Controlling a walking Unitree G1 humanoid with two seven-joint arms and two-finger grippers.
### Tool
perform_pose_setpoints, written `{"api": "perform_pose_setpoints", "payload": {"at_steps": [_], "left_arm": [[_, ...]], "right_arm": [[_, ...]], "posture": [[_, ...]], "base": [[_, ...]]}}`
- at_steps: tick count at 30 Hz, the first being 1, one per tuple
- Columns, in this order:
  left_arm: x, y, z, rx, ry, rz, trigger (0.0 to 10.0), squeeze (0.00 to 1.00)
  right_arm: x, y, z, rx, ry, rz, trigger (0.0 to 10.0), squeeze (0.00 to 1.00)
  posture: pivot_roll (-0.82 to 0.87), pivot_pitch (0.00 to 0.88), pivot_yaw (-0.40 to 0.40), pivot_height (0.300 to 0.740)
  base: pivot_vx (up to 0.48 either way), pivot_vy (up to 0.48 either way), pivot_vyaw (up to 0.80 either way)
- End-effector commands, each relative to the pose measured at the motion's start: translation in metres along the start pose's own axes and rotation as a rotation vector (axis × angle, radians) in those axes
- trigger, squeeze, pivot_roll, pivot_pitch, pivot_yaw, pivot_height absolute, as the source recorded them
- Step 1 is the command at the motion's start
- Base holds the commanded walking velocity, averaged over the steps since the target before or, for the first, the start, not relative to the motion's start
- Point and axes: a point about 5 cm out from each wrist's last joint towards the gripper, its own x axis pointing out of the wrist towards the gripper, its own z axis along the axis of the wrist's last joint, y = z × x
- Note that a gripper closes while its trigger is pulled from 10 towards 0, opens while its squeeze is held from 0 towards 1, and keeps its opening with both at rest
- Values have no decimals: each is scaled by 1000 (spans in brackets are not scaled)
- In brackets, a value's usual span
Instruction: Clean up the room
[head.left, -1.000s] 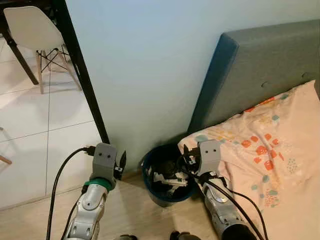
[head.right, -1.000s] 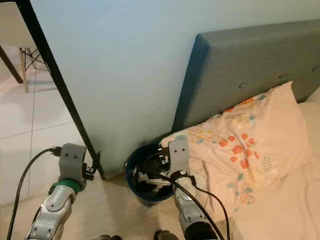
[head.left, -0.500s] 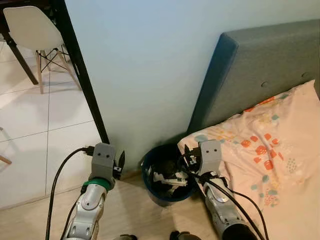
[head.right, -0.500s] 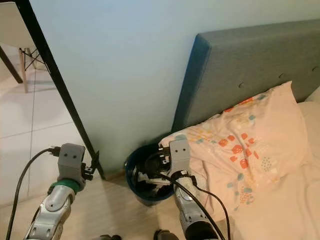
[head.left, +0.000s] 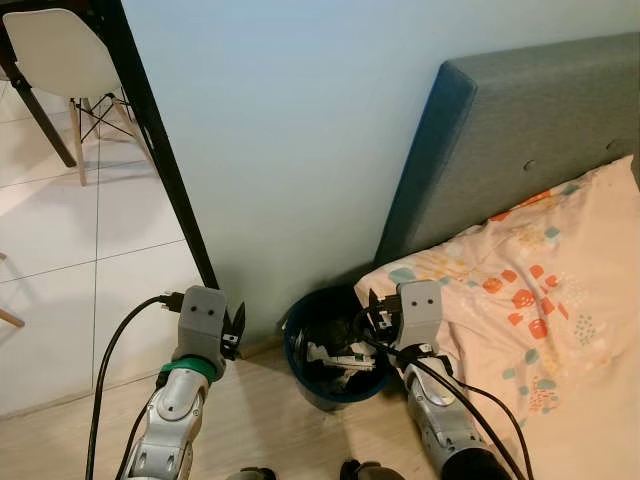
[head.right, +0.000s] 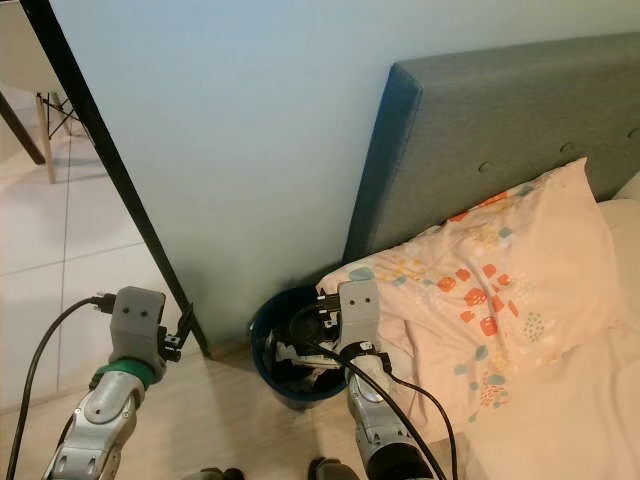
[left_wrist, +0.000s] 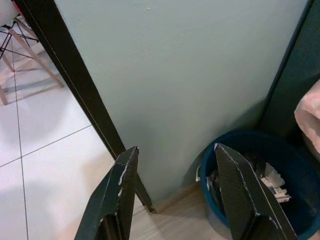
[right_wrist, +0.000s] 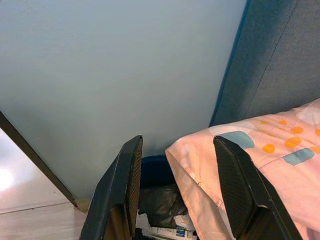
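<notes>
Left eye view: right claw (head.left: 373, 313), fingers spread and empty, is hovering over the blue trash bin (head.left: 300, 375) at lower centre; left claw (head.left: 233, 327), also spread, is hanging lower left.

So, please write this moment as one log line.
left pincer open, empty | right pincer open, empty, over bin | bin holds trash | bed beside bin

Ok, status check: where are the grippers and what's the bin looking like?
Both grippers open, empty. Right gripper over the blue bin's rim; left gripper by the wall. Bin holds paper scraps and dark trash. Pillow edge beside the bin.
</notes>
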Motion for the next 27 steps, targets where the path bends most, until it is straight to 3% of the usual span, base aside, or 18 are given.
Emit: {"api": "perform_pose_setpoints", "payload": {"at_steps": [1,27], "left_arm": [[-2,1,-4,-2,22,3,10000,0],[17,-5,4,-7,-4,8,10000,0]], "right_arm": [[-4,0,-7,14,26,-13,10000,0],[12,-9,6,-6,-2,-27,10000,0]], "posture": [[23,100,54,740],[8,4,39,740]], "base": [[0,0,0],[0,0,0]]}}
